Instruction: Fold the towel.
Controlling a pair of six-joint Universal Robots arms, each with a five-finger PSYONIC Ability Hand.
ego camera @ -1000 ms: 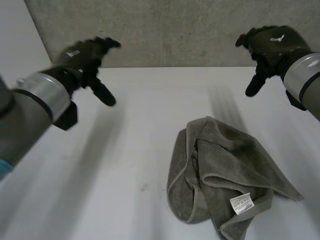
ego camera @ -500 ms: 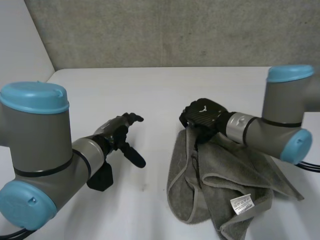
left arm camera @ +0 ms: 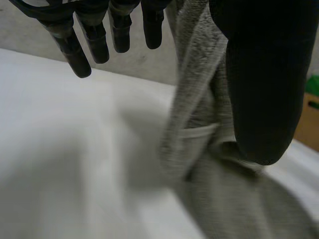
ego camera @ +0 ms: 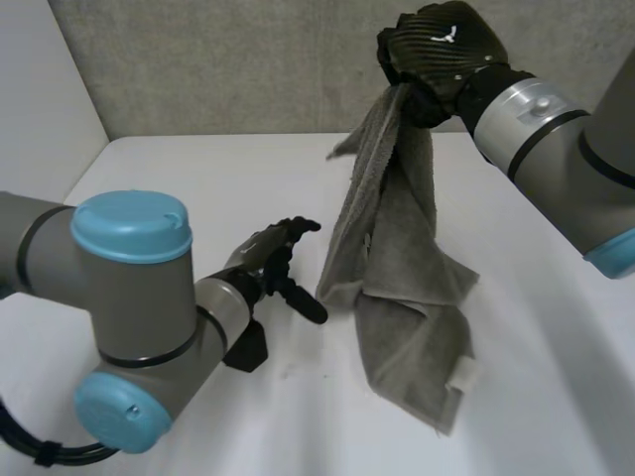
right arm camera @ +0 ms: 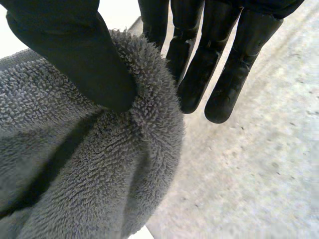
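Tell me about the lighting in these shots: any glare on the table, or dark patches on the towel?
Head view: soft, even light with no glare on the table; the towel hanging from the right hand is darkest along its folds. Right wrist view: a dark crease runs through the towel where the hand pinches it. Left wrist view: the towel's lower part lies in shade.

Towel point(ego camera: 397, 278) below right hand point(ego camera: 437, 45), end on table point(ego camera: 198, 169); left hand point(ego camera: 273, 253) beside it

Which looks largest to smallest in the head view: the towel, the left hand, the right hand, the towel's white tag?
1. towel
2. right hand, held high and nearer the camera, so its lead over the other hand is unsure
3. left hand
4. white tag
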